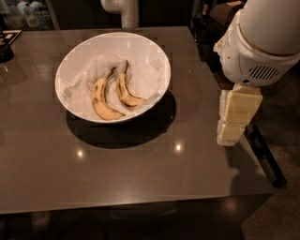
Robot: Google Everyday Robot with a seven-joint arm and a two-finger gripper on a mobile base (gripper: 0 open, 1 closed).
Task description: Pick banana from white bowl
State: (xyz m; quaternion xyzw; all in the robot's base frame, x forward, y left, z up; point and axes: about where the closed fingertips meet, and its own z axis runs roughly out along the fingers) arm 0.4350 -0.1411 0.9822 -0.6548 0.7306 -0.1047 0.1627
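Note:
The white bowl (152, 50) stands on the back left part of the dark table, lined with crumpled white paper. Two bananas lie in it side by side. The banana (125, 93) is the slimmer, streaked one on the right, with its dark stem pointing to the back. A broader, paler banana (100, 101) lies to its left. My gripper (233, 133) is the cream-coloured part hanging below the arm's big white joint. It hovers over the table's right edge, well to the right of the bowl, and holds nothing that shows.
The brown-grey table (117, 173) has its right edge under my arm and its front edge near the bottom. A black object (4, 47) sits at the far left back. A white post (126, 11) stands behind the bowl. Dark furniture is beyond the right edge.

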